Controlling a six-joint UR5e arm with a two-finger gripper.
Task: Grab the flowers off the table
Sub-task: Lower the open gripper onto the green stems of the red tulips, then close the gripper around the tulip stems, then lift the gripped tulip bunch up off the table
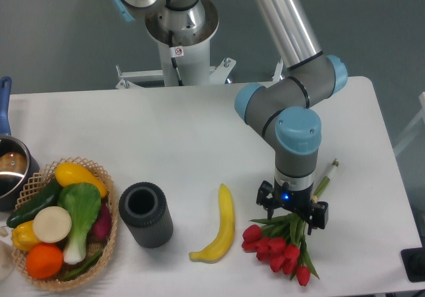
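The flowers, a small bunch of red tulips with green stems and leaves, lie on the white table at the front right. Their heads point to the front left, and the stems run up to the right past the arm. My gripper points down at a slight tilt over the middle of the stems, low at the bunch. Its black fingers are spread to either side of the stems and look open. The fingertips are in view and are not gripping the stems.
A yellow banana lies just left of the flowers. A dark cylindrical cup stands further left. A wicker basket of vegetables is at the front left, with a pot behind it. The table's right edge is close.
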